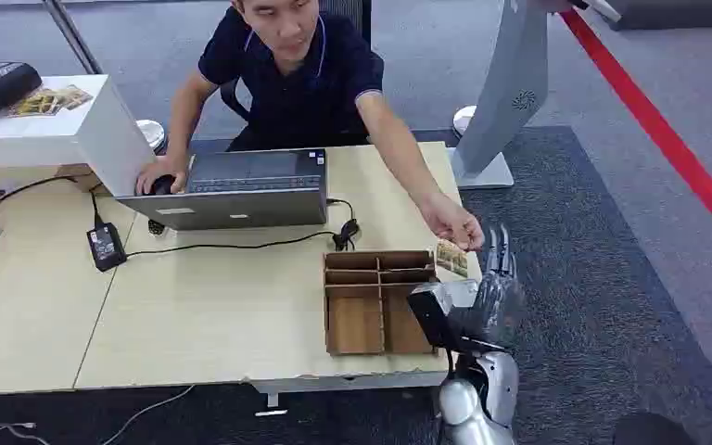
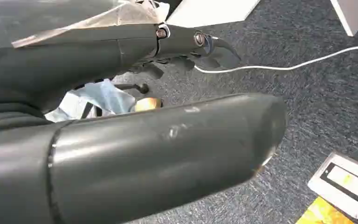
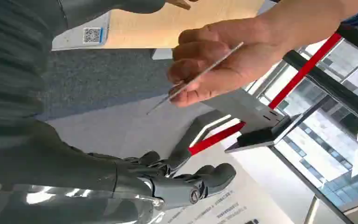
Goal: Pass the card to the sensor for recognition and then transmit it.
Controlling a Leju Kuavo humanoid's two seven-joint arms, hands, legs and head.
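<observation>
The head view looks forward and down from high on the robot at a wooden table filling the frame's left and centre, with grey carpet at right. The right wrist view sits close behind the right hand, turned, facing a person's hand; the head view shares both, at lower right. The left wrist view looks down at carpet, very near the left hand.

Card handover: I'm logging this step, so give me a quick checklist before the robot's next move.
1. Card in the person's hand: ok.
2. Right hand raised beside the card: ok.
3. Right hand fingers free of the card: ok, no contact seen.
4. Left hand holding nothing: ok.
5. Wooden organizer clear of the handover: ok.
6. Sensor located: cannot tell.
</observation>
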